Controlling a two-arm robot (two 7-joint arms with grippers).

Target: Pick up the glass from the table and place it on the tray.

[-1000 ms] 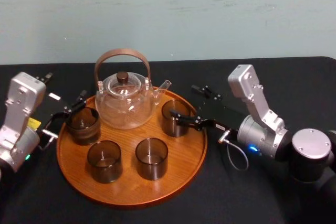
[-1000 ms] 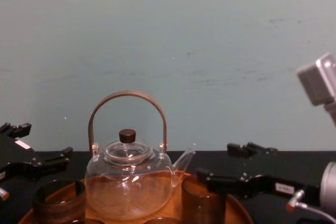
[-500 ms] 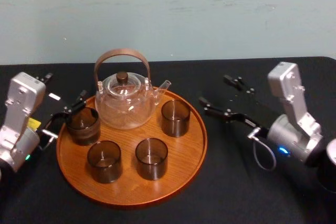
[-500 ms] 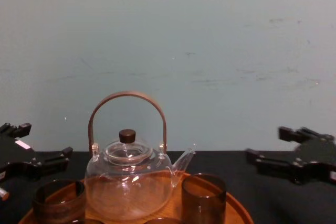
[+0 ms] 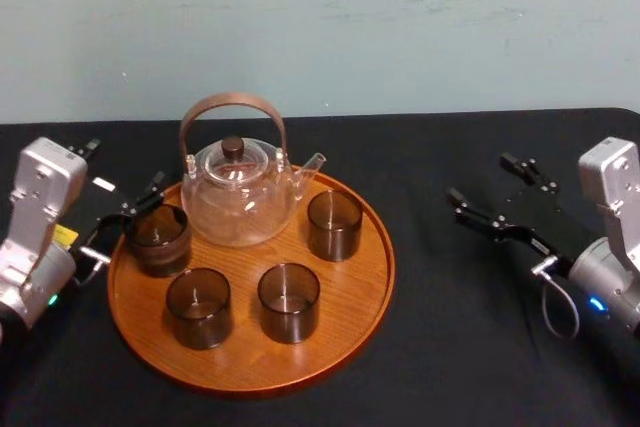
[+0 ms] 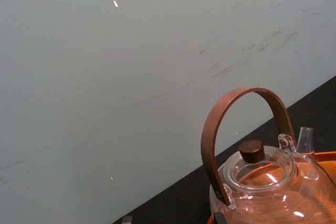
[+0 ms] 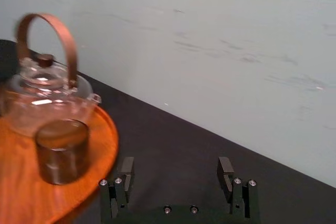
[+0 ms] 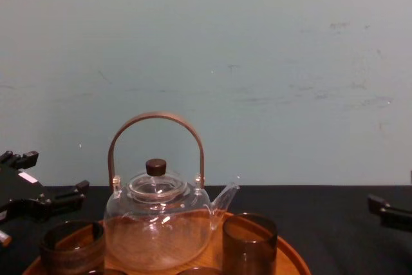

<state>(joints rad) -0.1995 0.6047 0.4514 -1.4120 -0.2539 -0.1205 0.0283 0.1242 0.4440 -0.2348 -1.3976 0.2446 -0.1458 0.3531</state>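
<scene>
Head view: the tray (image 5: 352,287) on the table (image 5: 450,347) carries a teapot (image 5: 238,197) and four empty glasses (image 5: 199,299), one glass (image 5: 334,224) near its right rim. The right claw (image 5: 483,179), around that glass a second ago, now hangs spread over the table; the left claw (image 5: 120,175) waits spread at the tray's left edge.

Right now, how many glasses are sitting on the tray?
4, all on the tray: the left glass, the front-left glass, the front-middle glass, and the right glass beside the teapot. None looks hidden.
</scene>
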